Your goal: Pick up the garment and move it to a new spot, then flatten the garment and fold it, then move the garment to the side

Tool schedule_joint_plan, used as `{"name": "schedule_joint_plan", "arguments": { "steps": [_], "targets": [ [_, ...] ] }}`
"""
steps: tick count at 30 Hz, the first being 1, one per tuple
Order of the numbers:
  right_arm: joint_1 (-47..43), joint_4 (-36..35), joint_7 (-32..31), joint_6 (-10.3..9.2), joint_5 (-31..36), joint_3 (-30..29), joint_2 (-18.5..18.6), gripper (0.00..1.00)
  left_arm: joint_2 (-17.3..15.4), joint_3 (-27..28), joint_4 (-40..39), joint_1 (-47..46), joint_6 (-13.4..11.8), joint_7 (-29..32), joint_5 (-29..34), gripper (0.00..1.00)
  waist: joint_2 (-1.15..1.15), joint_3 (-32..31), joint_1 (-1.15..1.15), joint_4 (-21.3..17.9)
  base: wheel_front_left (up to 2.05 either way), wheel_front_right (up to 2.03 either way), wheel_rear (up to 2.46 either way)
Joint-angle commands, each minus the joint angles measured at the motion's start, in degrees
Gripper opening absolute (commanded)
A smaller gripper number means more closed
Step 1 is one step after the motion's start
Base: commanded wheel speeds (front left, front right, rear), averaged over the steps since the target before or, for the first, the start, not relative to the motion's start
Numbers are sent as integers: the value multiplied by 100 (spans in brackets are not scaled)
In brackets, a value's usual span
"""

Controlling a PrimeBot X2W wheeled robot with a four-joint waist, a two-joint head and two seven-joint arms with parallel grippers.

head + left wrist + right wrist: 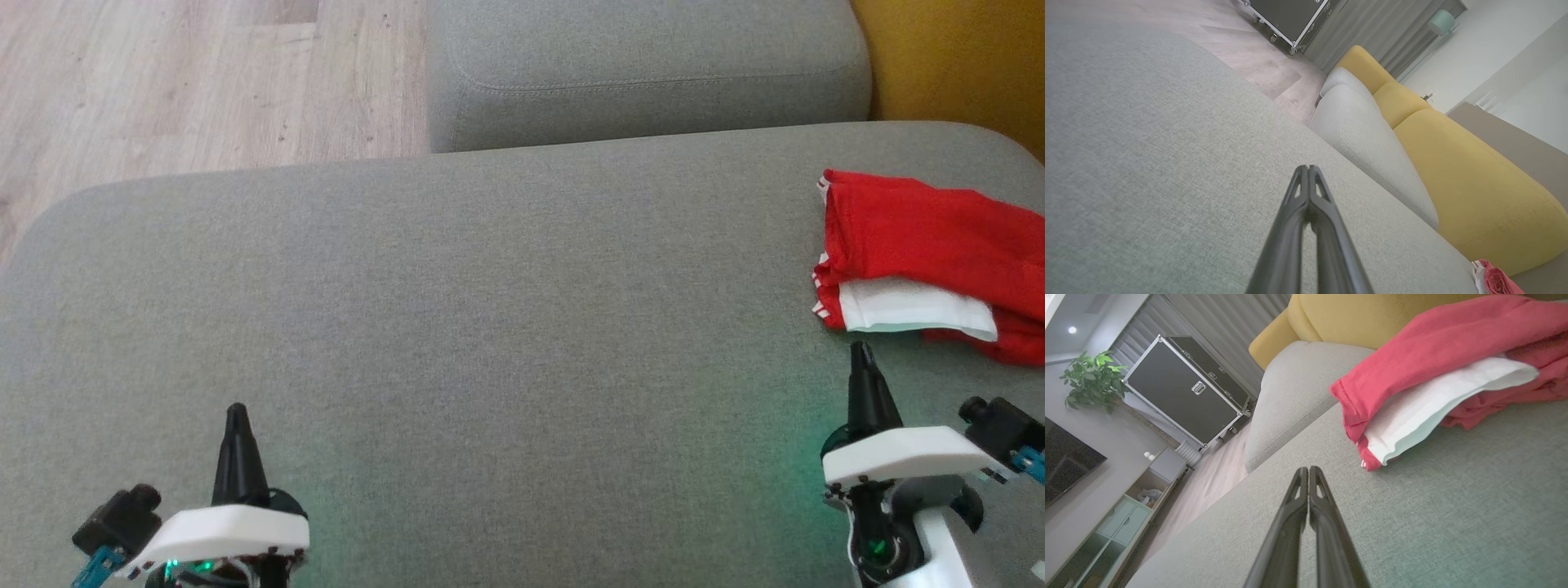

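Our left gripper [236, 410] and right gripper [860, 351] are pressed shut, empty. The red garment [922, 237] lies just beyond the right jaws; judging it soft and limp, we would pinch its near edge.

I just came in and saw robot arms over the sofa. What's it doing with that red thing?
Right now the robot isn't holding anything. The red garment, with a white part showing, lies bunched in loose folds at the right side of the grey sofa cushion. The right tool is shut and points at the garment from close by, without touching it. The left tool is shut too, over bare cushion far from the garment.
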State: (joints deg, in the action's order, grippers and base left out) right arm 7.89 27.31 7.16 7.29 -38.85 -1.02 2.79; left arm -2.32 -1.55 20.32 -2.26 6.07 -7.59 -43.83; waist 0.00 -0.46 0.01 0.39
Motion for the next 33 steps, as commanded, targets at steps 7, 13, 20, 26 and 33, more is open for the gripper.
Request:
{"name": "schedule_joint_plan", "arguments": {
  "steps": [7, 13, 20, 26, 33],
  "targets": [
    [143, -323, -134, 8, -562, -47, 20, 0, -23, 193, -237, -311, 54, 142, -496, 0, 0, 6, 0, -3, 0, 0, 0],
    [122, -390, -216, 9, -881, -81, 19, 0, -25, 234, -263, -316, 60, 226, -786, 0, 0, 10, 0, -6, 0, 0, 0],
    [88, -498, -348, 10, -1392, -135, 18, 0, -29, 300, -304, -325, 70, 362, -1251, 0, 0, 16, 0, -10, 0, 0, 0],
    [63, -578, -447, 11, -1774, -175, 17, 0, -31, 349, -336, -332, 77, 463, -1599, 0, 0, 21, 0, -13, 0, 0, 0],
    [34, -672, -562, 12, -2219, -222, 16, 0, -34, 406, -372, -340, 85, 581, -2004, 0, 0, 26, 0, -16, 0, 0, 0]
  ]
}}
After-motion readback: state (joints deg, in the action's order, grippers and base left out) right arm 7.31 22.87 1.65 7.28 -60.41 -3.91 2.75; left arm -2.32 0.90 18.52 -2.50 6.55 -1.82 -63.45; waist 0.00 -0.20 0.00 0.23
